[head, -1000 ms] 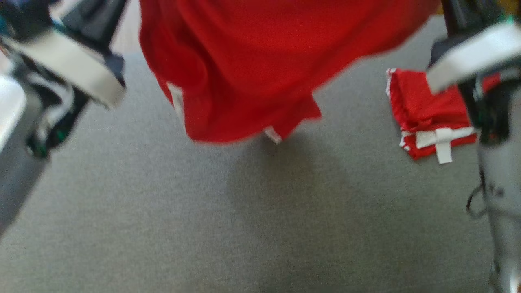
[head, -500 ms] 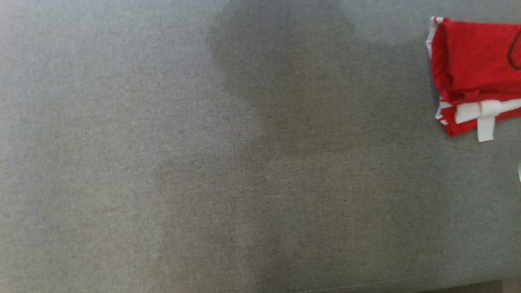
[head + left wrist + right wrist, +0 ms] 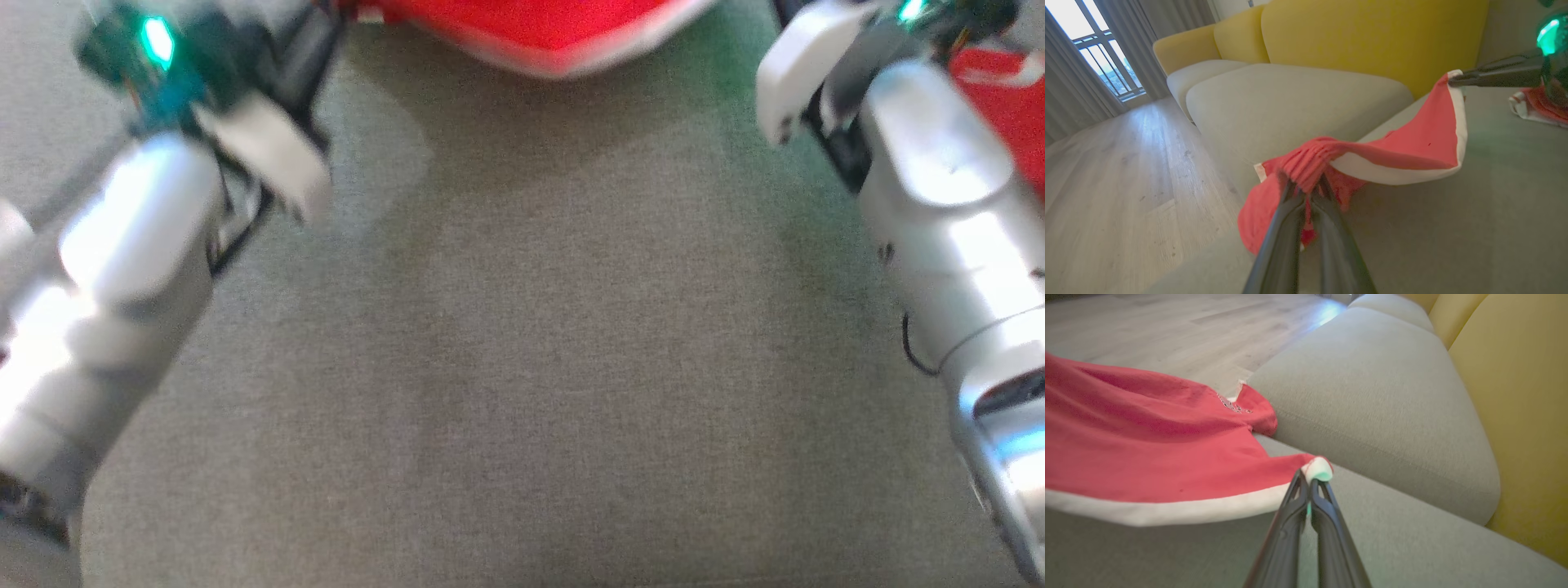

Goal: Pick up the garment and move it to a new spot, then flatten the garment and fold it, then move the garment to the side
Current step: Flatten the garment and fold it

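The garment [image 3: 1412,143] is red with a white hem band and hangs stretched between my two grippers, just above the grey seat cushion [image 3: 522,367]. My left gripper [image 3: 1306,185] is shut on a bunched red edge of it. My right gripper [image 3: 1310,479] is shut on a white-hemmed corner [image 3: 1318,468], and the cloth [image 3: 1147,449] spreads away to the left of it. In the left wrist view the right gripper [image 3: 1453,79] holds that same corner at the upper right. In the head view the garment [image 3: 539,33] is a blurred red strip at the top edge, between both pale forearms.
A second, folded red and white garment [image 3: 1004,106] lies on the cushion at the right, behind my right forearm [image 3: 939,212]. A yellow sofa back [image 3: 1372,36] rises beyond the grey seats. Wooden floor [image 3: 1106,183] and a curtained window [image 3: 1094,53] are off the cushion's far side.
The head view has swung between frames, so the camera moved. Both forearms now stand in it and the garment sits at its top edge instead of hanging large across the middle.
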Robot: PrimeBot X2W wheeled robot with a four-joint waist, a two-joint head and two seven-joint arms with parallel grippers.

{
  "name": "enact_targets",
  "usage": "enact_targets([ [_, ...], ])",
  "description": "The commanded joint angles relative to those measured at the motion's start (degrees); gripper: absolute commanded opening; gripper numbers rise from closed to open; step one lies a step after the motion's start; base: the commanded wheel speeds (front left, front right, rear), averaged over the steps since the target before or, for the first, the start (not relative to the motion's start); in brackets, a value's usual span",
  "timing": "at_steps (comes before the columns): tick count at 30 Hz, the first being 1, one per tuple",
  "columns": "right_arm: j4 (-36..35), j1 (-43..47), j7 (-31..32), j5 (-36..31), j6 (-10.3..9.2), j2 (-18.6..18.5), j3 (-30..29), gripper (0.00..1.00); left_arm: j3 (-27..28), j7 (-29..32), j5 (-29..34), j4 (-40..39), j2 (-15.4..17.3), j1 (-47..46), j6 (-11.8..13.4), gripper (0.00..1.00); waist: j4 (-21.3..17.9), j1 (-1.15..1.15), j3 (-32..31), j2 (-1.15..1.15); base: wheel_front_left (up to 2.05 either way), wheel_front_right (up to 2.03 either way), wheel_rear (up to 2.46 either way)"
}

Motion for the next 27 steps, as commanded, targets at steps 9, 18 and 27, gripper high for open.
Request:
enact_targets([
  [9, -6.9, 5.8, 6.5, 16.4, 0.37, -7.2, 16.4, 0.0, -4.4, -0.7, 0.6, -6.3, 7.5, 5.9, 0.1, 0.0, 0.9, 0.01, -7.4, 0.0, 0.0, 0.0, 0.0],
  [18, -20.0, 10.8, 11.7, 32.1, 0.37, -18.6, 29.4, 0.0, -4.8, -0.7, 2.9, -9.6, 9.1, 12.6, 1.7, 0.0, 0.7, 0.01, -14.3, 0.0, 0.0, 0.0, 0.0],
  [27, -29.2, 16.4, 17.3, 42.6, 0.37, -26.9, 37.5, 0.0, -6.0, 0.0, 0.9, -15.2, 10.7, 20.3, 3.5, 0.0, 0.6, 0.01, -21.5, 0.0, 0.0, 0.0, 0.0],
])
